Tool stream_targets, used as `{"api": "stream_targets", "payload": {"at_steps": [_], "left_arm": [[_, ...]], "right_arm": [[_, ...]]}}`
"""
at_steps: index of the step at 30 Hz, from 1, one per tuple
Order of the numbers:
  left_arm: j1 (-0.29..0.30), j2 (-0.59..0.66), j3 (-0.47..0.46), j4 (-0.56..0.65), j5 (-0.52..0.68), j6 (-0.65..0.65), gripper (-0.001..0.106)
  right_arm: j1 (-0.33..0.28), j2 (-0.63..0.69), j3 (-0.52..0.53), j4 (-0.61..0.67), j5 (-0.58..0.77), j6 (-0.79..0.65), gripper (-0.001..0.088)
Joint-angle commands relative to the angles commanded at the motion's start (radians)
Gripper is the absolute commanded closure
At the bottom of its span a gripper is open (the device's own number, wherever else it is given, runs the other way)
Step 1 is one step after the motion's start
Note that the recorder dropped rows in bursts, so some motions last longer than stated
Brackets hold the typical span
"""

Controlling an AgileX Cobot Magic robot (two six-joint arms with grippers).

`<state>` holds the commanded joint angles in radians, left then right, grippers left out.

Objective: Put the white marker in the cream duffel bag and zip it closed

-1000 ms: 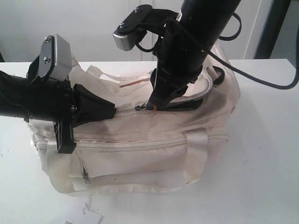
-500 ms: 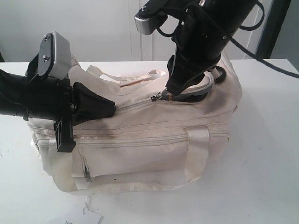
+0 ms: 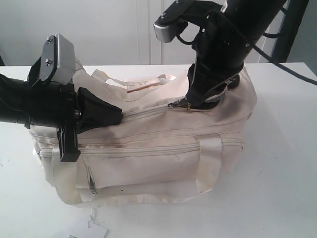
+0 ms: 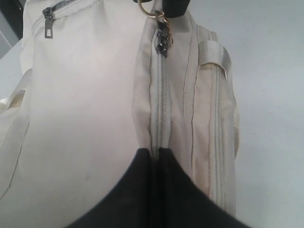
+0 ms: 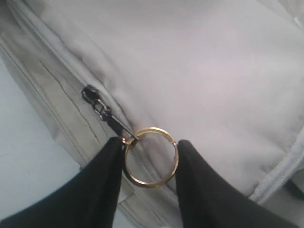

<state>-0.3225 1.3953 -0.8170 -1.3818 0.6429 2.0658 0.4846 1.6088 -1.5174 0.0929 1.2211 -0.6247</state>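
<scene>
Cream duffel bag (image 3: pixel 158 148) lies on the white table (image 3: pixel 282 178) with its top zip partly drawn; the white marker is not in view.
Its fabric is soft and slack and will likely bunch under a pull, so the zip needs tension from both ends. Left gripper (image 4: pixel 159 153) is pinched tight on the cloth at the zip's end, anchoring it. Right gripper (image 5: pixel 151 147) stands part open, its 2 fingers pressed against either side of the gold ring (image 5: pixel 142 182) hanging from the zip slider (image 5: pixel 97 105). That thin, smooth ring is the right hold, though it could twist out. Past the slider, a stretch seems unzipped.
</scene>
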Motion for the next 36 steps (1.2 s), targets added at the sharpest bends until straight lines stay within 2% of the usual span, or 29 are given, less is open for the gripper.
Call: {"api": "stream_targets", "payload": {"at_steps": [10, 19, 28, 36], "left_arm": [[0.000, 0.000, 0.000, 0.000, 0.004, -0.002, 0.105], [0.000, 0.000, 0.000, 0.000, 0.004, -0.006, 0.105], [0.000, 0.000, 0.000, 0.000, 0.004, -0.008, 0.105], [0.000, 0.000, 0.000, 0.000, 0.004, -0.010, 0.105]], "right_arm": [[-0.002, -0.002, 0.004, 0.000, 0.000, 0.000, 0.0868], [-0.050, -0.002, 0.004, 0.004, 0.000, 0.000, 0.0868], [-0.049, -0.003, 0.004, -0.007, 0.000, 0.000, 0.0868], [-0.097, -0.003, 0.004, 0.004, 0.000, 0.000, 0.0868]]}}
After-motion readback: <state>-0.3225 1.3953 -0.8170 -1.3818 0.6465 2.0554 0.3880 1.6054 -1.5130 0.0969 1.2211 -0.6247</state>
